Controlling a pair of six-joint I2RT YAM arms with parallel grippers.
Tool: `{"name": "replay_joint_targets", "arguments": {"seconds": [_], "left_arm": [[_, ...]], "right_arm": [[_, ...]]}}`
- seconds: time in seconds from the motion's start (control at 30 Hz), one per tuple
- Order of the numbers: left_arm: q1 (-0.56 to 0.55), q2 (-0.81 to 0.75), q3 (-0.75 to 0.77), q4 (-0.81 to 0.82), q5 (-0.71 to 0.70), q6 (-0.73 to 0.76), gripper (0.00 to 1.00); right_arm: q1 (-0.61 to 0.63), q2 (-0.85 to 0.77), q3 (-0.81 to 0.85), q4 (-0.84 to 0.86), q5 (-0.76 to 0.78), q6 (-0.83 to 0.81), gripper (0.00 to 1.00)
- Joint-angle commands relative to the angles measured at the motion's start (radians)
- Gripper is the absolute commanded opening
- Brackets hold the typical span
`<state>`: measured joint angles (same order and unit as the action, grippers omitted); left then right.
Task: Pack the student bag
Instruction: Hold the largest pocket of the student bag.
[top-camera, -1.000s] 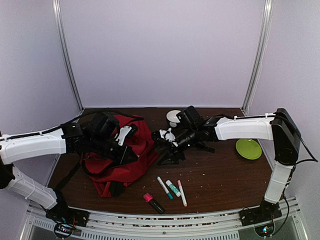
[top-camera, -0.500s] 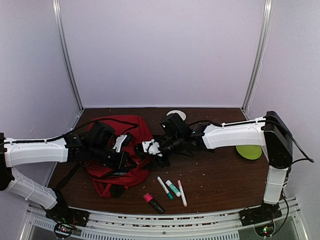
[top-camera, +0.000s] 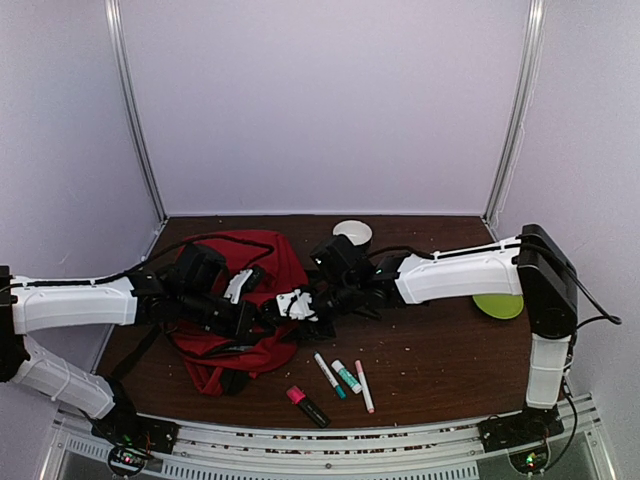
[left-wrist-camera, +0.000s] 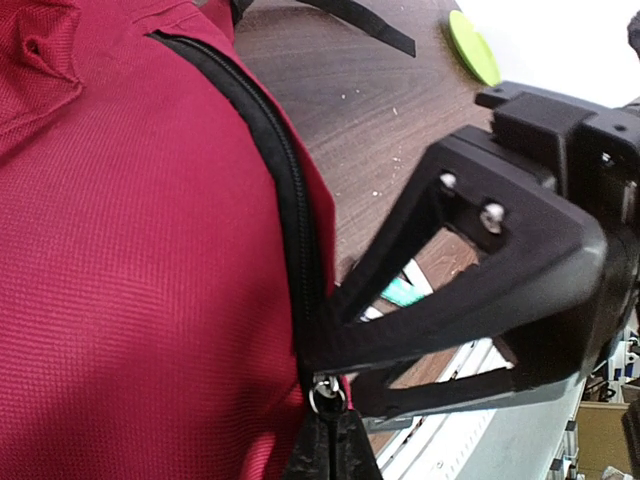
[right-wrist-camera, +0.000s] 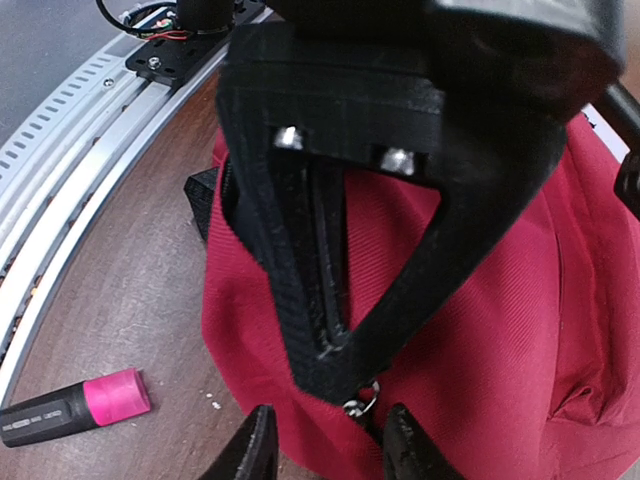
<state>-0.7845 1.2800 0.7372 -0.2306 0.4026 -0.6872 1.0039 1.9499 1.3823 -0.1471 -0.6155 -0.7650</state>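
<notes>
The red student bag (top-camera: 232, 350) lies at the left of the table, with its black zipper (left-wrist-camera: 290, 190) running across the red fabric (left-wrist-camera: 130, 260). My left gripper (top-camera: 260, 318) is at the bag's right edge. In the left wrist view it (left-wrist-camera: 330, 452) is shut on the zipper pull just below the metal ring (left-wrist-camera: 327, 393). My right gripper (top-camera: 287, 310) meets it from the right. In the right wrist view it (right-wrist-camera: 330, 450) is open, with one finger on each side of the ring (right-wrist-camera: 362, 402) over the bag (right-wrist-camera: 520, 300).
Three white markers (top-camera: 345, 377) and a pink highlighter (top-camera: 308, 405) lie on the table in front of the bag; the highlighter also shows in the right wrist view (right-wrist-camera: 90, 400). A green plate (top-camera: 497, 303) sits at the right and a white cup (top-camera: 352, 232) at the back.
My right gripper has moved left across the table to the bag's edge and now meets the left gripper at the zipper. The left gripper has shifted slightly toward the front.
</notes>
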Motion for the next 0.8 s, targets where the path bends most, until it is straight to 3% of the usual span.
{"name": "replay_joint_targets", "arguments": {"seconds": [0.0,0.2,0.53,0.67,0.7,0.77], "left_arm": [[0.009,-0.008,-0.007,0.059,0.022,-0.004,0.0],[0.016,-0.022,-0.012,0.054,0.001,-0.02,0.0],[0.045,0.044,-0.036,0.185,0.076,-0.097,0.05],[0.053,0.079,-0.039,0.229,0.101,-0.111,0.03],[0.054,0.082,-0.041,0.236,0.105,-0.114,0.06],[0.056,0.091,-0.042,0.249,0.119,-0.12,0.25]], "right_arm": [[0.005,0.029,0.051,-0.028,0.024,-0.018,0.31],[0.012,-0.002,-0.003,-0.03,0.042,-0.069,0.07],[0.05,-0.104,-0.205,0.121,0.167,-0.145,0.02],[0.068,-0.121,-0.244,0.138,0.198,-0.179,0.01],[0.075,-0.125,-0.255,0.14,0.208,-0.194,0.0],[0.084,-0.131,-0.28,0.158,0.233,-0.219,0.0]]}}
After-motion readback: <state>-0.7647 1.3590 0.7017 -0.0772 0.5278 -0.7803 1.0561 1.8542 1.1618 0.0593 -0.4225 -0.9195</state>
